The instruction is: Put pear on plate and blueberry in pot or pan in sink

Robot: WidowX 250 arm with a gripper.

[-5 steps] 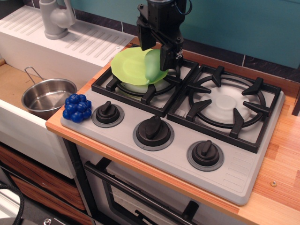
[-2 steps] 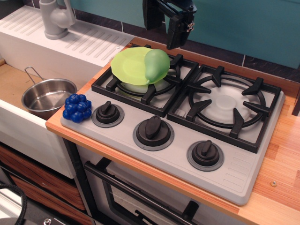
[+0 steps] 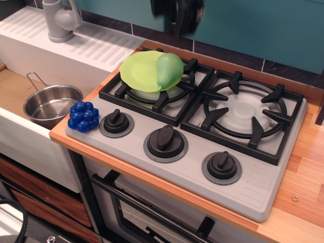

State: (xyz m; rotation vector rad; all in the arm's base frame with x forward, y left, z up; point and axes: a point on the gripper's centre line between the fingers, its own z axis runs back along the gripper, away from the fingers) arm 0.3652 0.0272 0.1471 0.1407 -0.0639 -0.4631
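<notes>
green pear [image 3: 168,70] sits at the plate's [image 3: 137,71] right rim and could roll off, while the blueberry [image 3: 83,117] near the pot [image 3: 50,105] waits; hand [image 3: 178,14] blurred, grip unclear.

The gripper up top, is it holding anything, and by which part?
Nothing seems held. The gripper is a blur at the top edge; the pear lies on the plate, and the blueberry sits untouched.

One pear [image 3: 169,69], one plate [image 3: 139,71], one blueberry cluster [image 3: 83,116] and one steel pot [image 3: 52,104]. One sink [image 3: 15,86] with one faucet [image 3: 61,19]. Two burner grates: one [image 3: 157,96] at 11 o'clock, one [image 3: 246,114] at 2. Three knobs: left [image 3: 116,122], middle [image 3: 165,138], right [image 3: 221,165]. One blurred hand [image 3: 178,14] at 12 o'clock.
</notes>
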